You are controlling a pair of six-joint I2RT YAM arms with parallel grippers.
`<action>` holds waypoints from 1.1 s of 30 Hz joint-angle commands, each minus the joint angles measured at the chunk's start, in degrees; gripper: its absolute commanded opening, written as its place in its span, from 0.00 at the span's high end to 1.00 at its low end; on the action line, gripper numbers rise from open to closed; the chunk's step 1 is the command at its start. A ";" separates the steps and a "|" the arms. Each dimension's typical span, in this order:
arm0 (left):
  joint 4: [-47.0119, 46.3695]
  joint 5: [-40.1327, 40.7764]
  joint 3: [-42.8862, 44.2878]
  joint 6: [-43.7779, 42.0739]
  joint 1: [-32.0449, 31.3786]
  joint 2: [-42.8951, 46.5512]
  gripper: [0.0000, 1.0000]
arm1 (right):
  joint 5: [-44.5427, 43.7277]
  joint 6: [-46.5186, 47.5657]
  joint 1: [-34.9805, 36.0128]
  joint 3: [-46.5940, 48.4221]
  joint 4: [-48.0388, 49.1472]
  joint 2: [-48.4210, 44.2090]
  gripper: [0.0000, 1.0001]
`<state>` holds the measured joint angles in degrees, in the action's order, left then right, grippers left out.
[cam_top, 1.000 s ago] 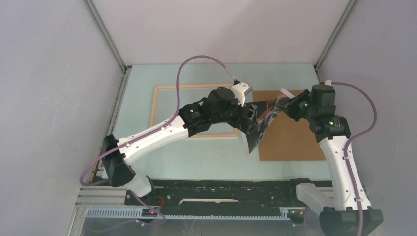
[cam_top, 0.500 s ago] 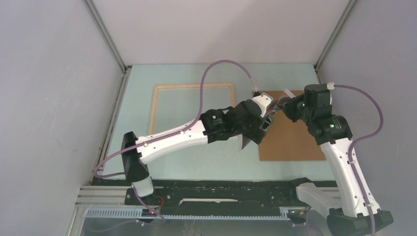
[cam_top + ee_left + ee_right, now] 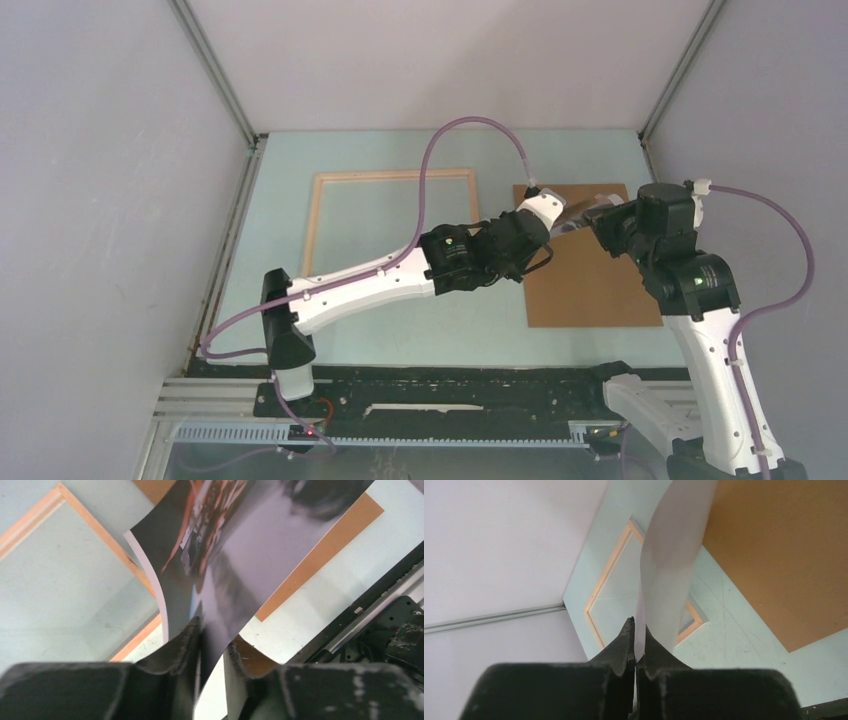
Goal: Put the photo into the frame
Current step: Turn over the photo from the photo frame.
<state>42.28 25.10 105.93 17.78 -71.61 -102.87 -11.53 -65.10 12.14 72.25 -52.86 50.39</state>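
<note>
**Left arm now across at the photo, jaws closing in**

Left gripper [image 3: 212, 641] is right of the frame [image 3: 390, 174], at the sheet. It stood wide open a second ago and is much narrower now. Its fingers [image 3: 187, 637] sit either side of the photo [image 3: 240, 555] at the lower edge. The sheet passes between them, but whether they actually pinch it can't be told from the wrist view.

Right gripper [image 3: 639, 627] is pressed together on the photo's opposite edge, and the pale back of the sheet rises from its tips.

Photo is airborne between the two arms, bowed, above the left part of the brown board [image 3: 590, 285]. The board lies flat on the table [image 3: 400, 320], right of the frame. Frame lies flat, wood face up, nothing inside it.

Step in hand, as judged: two-handed handover or re-grip, before the carry to the frame.

Next move needs:
- left grip confirmed firm before the right lets go or moves
- left arm moving left alone after the right lets go, sheet kept from buckling
- photo levelled and squared to the frame opening before lowering
</note>
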 commanded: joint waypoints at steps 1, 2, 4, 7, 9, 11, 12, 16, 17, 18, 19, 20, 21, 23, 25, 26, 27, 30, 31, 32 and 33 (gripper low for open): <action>2.29 4.65 4.79 -2.58 -0.10 0.52 0.80 | -2.23 0.23 0.43 3.37 -1.06 -0.42 1.00; 2.86 5.02 5.36 -2.91 -0.10 0.67 0.85 | -2.31 1.16 0.43 3.75 -0.99 -0.27 1.00; 3.73 5.58 6.46 -3.62 -0.10 1.25 0.90 | -2.61 3.48 0.43 4.61 -0.36 -0.02 0.99; 4.43 6.68 7.23 -4.68 -0.10 2.93 0.99 | -2.43 9.35 0.44 6.31 1.41 0.60 0.74; 4.58 6.99 7.27 -5.70 -0.10 4.02 1.00 | -0.99 15.27 0.43 8.59 3.17 1.39 0.46; 4.95 7.24 7.42 -6.39 -0.02 5.07 1.00 | 1.70 22.39 0.36 12.03 3.97 2.22 0.23; 5.18 7.43 7.48 -6.84 -0.02 5.70 1.00 | 3.72 26.18 0.34 14.08 4.28 2.58 0.19; 6.66 5.79 7.54 -6.38 1.87 8.89 1.00 | 5.23 35.74 -0.06 20.56 3.30 2.41 0.09; 7.01 4.27 7.43 -5.65 3.02 9.97 1.00 | 4.99 36.92 -0.24 21.37 3.40 1.83 0.08; 7.30 2.01 7.09 -4.86 4.48 11.02 1.00 | 4.82 37.97 -0.58 21.77 3.65 1.06 0.08; 7.38 -0.48 6.50 -3.87 6.43 12.36 1.00 | 4.42 38.66 -0.76 21.95 4.04 0.13 0.08; 7.31 -3.23 5.21 -2.42 8.61 13.98 1.00 | 3.56 39.12 -1.09 21.71 4.45 -0.80 0.07; 7.07 -6.34 3.84 -1.27 11.02 15.49 1.00 | 3.05 39.54 -1.28 21.11 5.18 -1.77 0.07; 5.36 -14.58 -0.21 1.82 17.24 19.14 1.00 | 2.57 40.35 -1.64 19.20 6.56 -3.61 0.05; 1.87 -26.44 -5.96 5.70 25.69 23.45 0.99 | 2.26 40.81 -1.99 17.86 7.23 -4.51 0.04; 0.18 -31.54 -9.15 7.74 31.54 25.79 0.98 | 2.53 41.04 -2.15 17.24 7.25 -4.52 0.04; -1.35 -36.32 -11.87 9.46 36.17 27.10 0.97 | 3.12 41.07 -2.32 16.78 7.14 -4.29 0.04; -3.26 -48.50 -19.56 11.14 48.62 28.89 0.97 | 6.75 40.63 -2.91 15.50 6.51 -3.05 0.04; -3.70 -51.33 -22.06 11.06 52.40 28.95 0.99 | 8.07 40.37 -3.11 14.88 6.38 -2.65 0.04; -4.62 -53.58 -24.78 11.30 56.48 29.06 1.00 | 9.24 40.11 -3.25 14.03 6.63 -2.30 0.04; -6.93 -55.15 -28.03 11.75 60.27 29.30 1.00 | 10.50 39.85 -3.39 13.08 7.10 -2.17 0.04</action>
<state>41.01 -11.11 87.44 25.65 -22.31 -74.00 -6.13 -26.44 9.45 88.27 -46.98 45.47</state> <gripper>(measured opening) 0.012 0.957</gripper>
